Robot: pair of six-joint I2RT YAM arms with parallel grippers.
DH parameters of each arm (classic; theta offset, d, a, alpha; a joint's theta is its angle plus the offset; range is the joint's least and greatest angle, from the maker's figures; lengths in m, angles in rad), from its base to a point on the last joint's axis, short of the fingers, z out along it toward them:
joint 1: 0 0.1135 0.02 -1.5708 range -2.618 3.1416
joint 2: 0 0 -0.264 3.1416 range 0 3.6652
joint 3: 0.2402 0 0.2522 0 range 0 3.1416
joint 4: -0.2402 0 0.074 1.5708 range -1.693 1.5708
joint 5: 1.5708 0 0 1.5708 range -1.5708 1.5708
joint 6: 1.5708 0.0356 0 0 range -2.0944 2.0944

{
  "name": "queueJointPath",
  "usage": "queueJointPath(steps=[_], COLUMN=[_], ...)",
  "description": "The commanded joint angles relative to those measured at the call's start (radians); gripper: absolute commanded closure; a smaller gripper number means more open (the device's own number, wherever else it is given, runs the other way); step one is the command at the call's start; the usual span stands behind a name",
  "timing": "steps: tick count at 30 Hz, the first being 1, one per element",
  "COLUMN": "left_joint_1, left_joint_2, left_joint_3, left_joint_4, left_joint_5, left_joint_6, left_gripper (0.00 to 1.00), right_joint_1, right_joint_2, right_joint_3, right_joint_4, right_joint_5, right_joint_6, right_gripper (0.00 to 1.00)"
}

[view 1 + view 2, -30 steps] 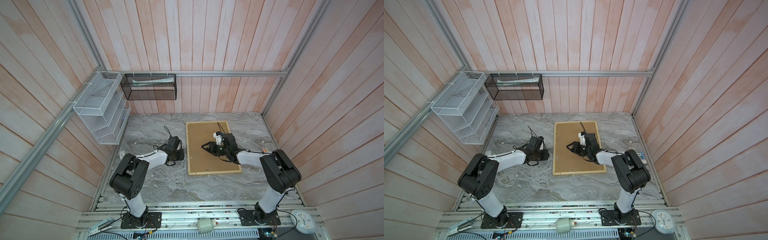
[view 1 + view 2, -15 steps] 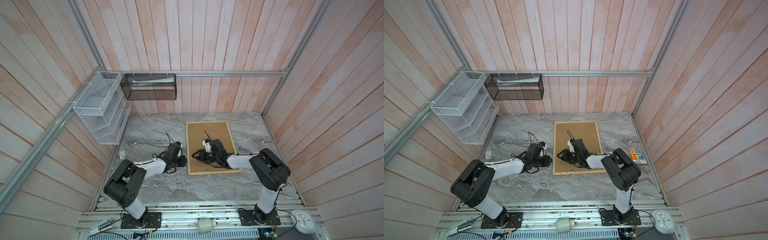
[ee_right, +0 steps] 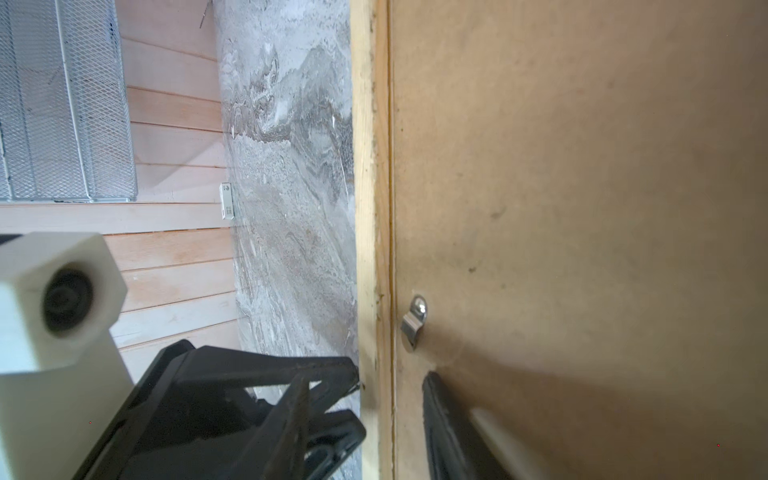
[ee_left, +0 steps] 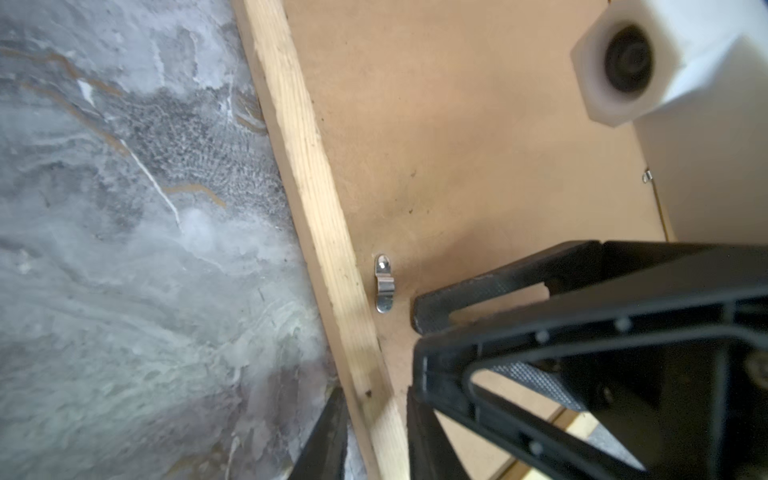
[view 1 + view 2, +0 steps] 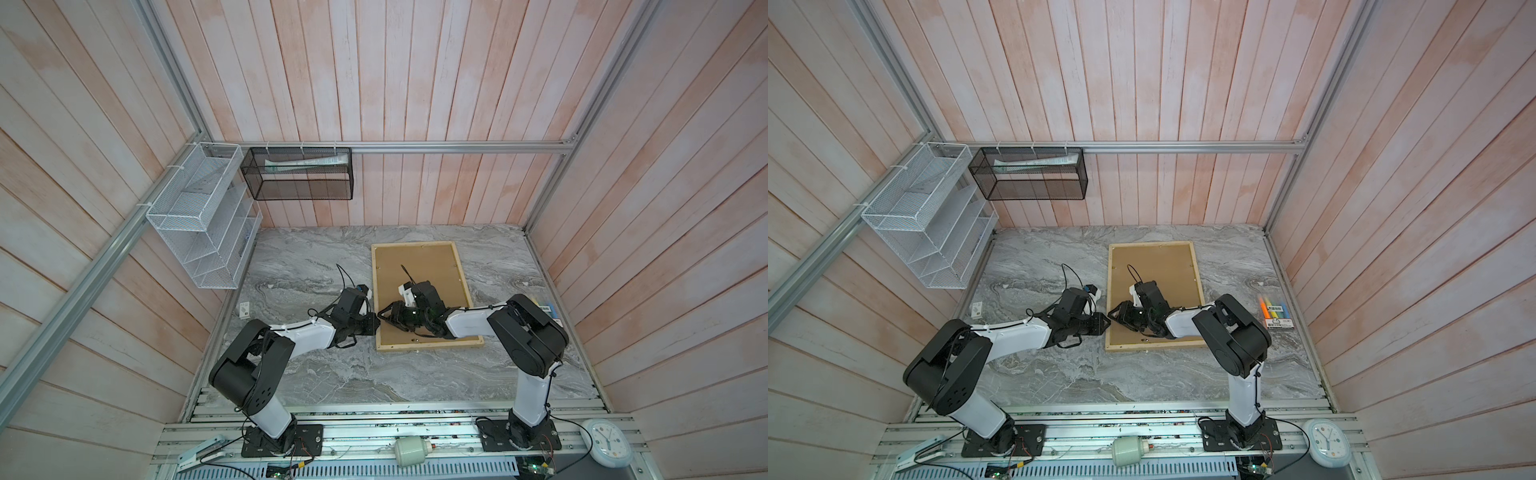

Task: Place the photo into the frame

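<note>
Both arms just converged on the left-side rail of the brown-backed pale-wood rectangular frame (image 5: 419, 270), back-up on grey marble tabletop (image 5: 316, 257): left gripper (image 5: 372, 326) straddles it, clamp unclear; right gripper (image 5: 386, 318) open, empty, by small metal clip (image 4: 384, 284), so unclipping likely; photo unseen.

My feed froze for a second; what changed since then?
The right gripper moved from over the middle of the frame to the near part of its left rail. The left gripper, already beside the same rail, edged in, meeting it tip to tip. No clear grip. The frame stayed flat, back up.
</note>
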Motion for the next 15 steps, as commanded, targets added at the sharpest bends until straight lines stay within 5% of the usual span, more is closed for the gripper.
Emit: queueJointPath(steps=[1,15], left_joint_1=[-0.016,-0.044], left_joint_2=[0.020,0.067], left_joint_3=[-0.010,0.022], left_joint_4=[-0.002,-0.073], left_joint_5=[-0.010,-0.079], left_joint_6=[0.012,0.048], left_gripper=[0.73,0.80], right_joint_1=[0.007,0.007], right_joint_2=[0.046,0.074], right_joint_3=[0.010,-0.013], right_joint_4=[0.033,0.065], right_joint_5=[0.002,0.059], right_joint_6=[0.051,0.126], right_gripper=[0.54,0.54])
